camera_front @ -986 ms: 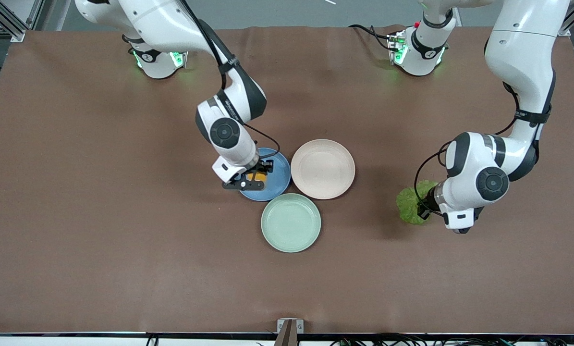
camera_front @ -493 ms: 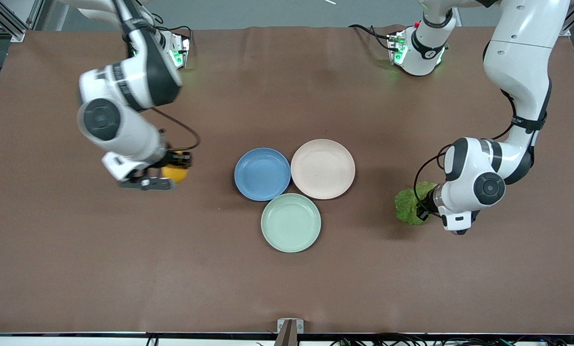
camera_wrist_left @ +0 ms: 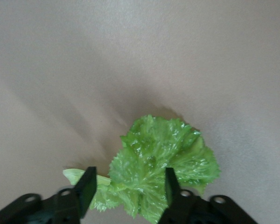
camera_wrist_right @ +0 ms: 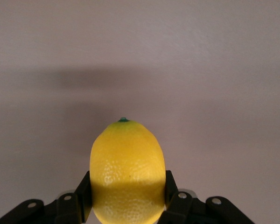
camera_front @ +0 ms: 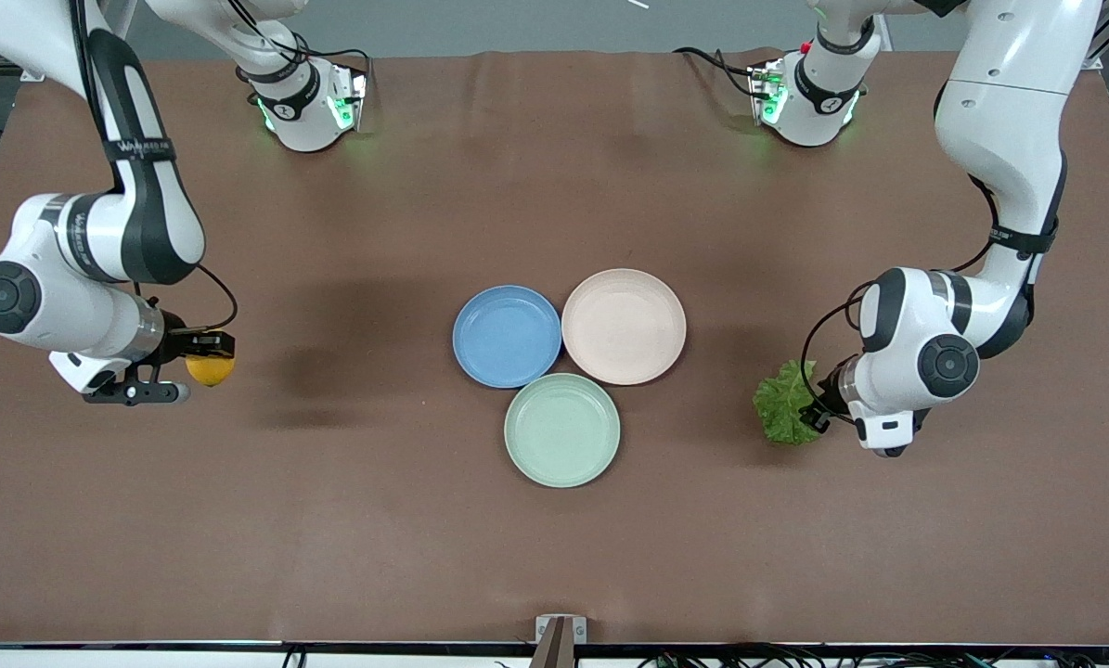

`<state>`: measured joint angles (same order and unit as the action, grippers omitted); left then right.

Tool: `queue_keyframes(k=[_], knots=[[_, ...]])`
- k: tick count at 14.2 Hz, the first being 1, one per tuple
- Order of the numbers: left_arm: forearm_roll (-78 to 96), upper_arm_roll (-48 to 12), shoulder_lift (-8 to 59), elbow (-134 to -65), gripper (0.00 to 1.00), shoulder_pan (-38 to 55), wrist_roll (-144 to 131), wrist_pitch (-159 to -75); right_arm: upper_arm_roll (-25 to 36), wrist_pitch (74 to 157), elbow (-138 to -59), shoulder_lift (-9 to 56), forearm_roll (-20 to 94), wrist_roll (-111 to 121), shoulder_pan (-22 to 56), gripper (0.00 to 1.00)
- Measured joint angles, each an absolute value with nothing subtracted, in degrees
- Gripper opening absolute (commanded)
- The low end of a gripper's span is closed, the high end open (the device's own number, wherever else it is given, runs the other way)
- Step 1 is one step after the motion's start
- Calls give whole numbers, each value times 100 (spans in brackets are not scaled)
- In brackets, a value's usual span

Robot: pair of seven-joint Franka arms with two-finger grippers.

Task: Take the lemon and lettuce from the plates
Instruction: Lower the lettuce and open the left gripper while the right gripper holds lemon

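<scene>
At the right arm's end of the surface [camera_front: 554,557], at about nine o'clock from the plates, the right end effector [camera_front: 203,364] hangs over the bare cloth and holds the lemon [camera_front: 210,369] tight between its two fingers [camera_wrist_right: 84,191]; the lemon's green tip points away from the wrist. At about three o'clock from the plates, the left end effector [camera_front: 818,413] lets go of the lettuce [camera_front: 782,404]; its fingers [camera_wrist_left: 86,186] are opening around the leaf's base, and the leaf spreads out over the surface. In the middle, the blue plate [camera_front: 507,335] and the beige plate [camera_front: 624,326] touch; the green plate [camera_front: 561,430] is at six o'clock, nearer to the front camera.
</scene>
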<state>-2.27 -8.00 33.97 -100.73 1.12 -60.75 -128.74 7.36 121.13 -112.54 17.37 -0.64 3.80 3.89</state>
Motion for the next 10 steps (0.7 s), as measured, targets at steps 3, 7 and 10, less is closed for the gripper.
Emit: queue_keyframes(k=[3, 7, 10], knots=[[-227, -803, 3159, -9937, 100, 107, -6108, -12845, 735, 12705, -11412, 2149, -258, 726, 2, 18], [-228, -801, 2397, -9776, 100, -7, -6104, -12317, 733, 13200, -11416, 2587, -264, 1060, -364, 20], [-243, -799, 1957, -9443, 100, -188, -5759, -11551, 732, 13407, -11420, 2746, -265, 1068, -437, 22]])
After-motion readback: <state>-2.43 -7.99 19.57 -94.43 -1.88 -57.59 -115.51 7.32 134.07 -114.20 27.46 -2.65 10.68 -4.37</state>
